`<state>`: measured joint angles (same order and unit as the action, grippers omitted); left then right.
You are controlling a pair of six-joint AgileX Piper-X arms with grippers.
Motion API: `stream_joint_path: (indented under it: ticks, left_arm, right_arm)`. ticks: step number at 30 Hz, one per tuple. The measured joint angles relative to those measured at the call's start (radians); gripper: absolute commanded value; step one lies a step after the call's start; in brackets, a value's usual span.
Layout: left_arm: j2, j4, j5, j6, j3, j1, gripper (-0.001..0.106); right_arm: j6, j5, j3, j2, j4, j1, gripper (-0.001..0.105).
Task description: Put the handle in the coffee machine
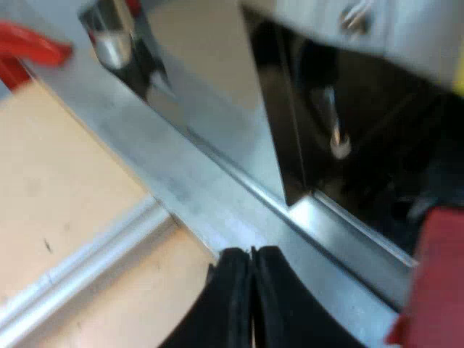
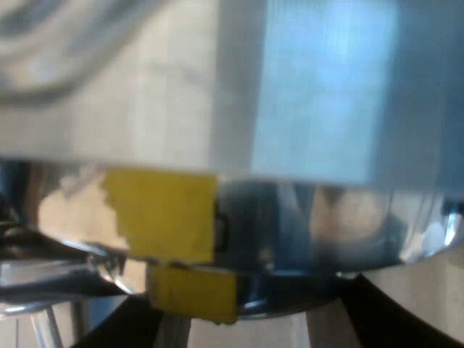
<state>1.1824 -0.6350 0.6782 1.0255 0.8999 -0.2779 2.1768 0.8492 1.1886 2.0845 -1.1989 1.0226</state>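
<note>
My left gripper (image 1: 251, 255) is shut with nothing between its fingers. It hovers low over the espresso machine's (image 1: 217, 181) shiny metal base, just before the dark recess (image 1: 362, 145) in its front. Close beside that recess sits a blurred red part (image 1: 435, 279); I cannot tell whether it is the handle's red end. My right gripper (image 2: 250, 308) is pressed up near a rounded chrome part (image 2: 326, 232) of the machine that carries yellow tape (image 2: 163, 214). Its dark fingers (image 2: 134, 322) stand wide apart, open, with nothing clearly held.
A light wooden tabletop (image 1: 65, 181) with a pale metal strip (image 1: 94, 254) runs along the machine's base. Another red object (image 1: 32, 47) lies beyond the machine's far corner, near a chrome post (image 1: 112, 36).
</note>
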Motion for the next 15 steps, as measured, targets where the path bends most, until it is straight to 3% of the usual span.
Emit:
stream_joint_path:
  ticks: [4, 15]
  left_arm:
    - [0.064, -0.050, -0.024, -0.013, 0.028, 0.000, 0.001]
    - [0.085, -0.219, -0.066, -0.195, 0.069, 0.044, 0.001]
  right_arm:
    - [0.000, 0.000, 0.000, 0.000, 0.000, 0.000, 0.039]
    - [0.000, 0.000, 0.000, 0.000, 0.000, 0.000, 0.039]
